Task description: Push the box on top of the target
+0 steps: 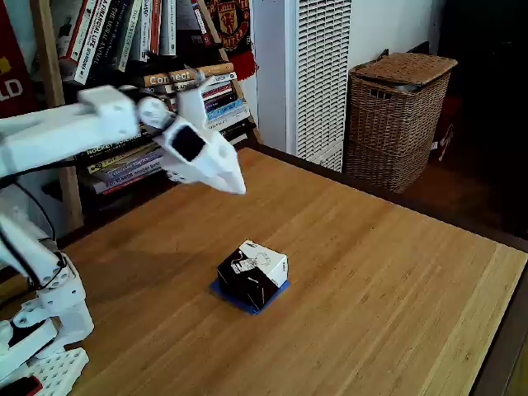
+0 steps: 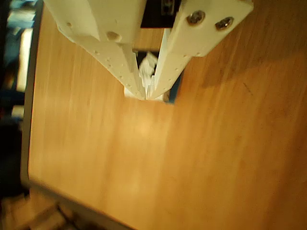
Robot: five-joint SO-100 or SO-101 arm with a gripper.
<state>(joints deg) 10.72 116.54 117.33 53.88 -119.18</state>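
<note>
Hovering clenched and empty well above the wooden surface (image 1: 371, 272), the white pincer (image 1: 239, 186) hangs apart from the box (image 1: 252, 273) sitting on the blue target (image 1: 235, 298).

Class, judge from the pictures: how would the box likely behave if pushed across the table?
The box looks like small cardboard, so probably light. Its flat base on the smooth wooden table suggests sliding, not rolling. A high push might tip it.
</note>
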